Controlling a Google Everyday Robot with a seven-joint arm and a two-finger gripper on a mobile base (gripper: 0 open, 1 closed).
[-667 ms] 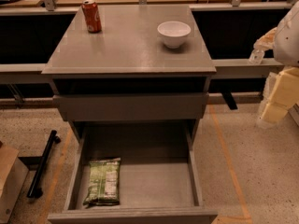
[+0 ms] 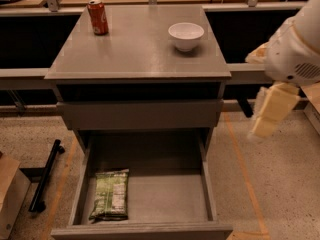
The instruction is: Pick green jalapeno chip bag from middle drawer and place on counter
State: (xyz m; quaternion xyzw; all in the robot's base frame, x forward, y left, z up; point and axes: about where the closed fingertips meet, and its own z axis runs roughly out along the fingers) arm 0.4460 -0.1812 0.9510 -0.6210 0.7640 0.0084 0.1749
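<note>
Bag point(image 2: 111, 194) seems light, soft, slippery; pinch across its middle. Right of the drawer point(image 2: 165, 196) hangs the claw point(image 2: 270, 116), fully open.

arm point(image 2: 295, 46): white rounded shell | grille point(image 2: 307, 71): dark slotted vent | gripper point(image 2: 266, 121): pale cream, blocky, above floor point(image 2: 240, 169)

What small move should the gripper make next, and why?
Likely the gripper should move left and down toward the open middle drawer. It hangs high off to the drawer's right, well apart from the green jalapeno chip bag, which lies flat at the drawer's front left.
</note>
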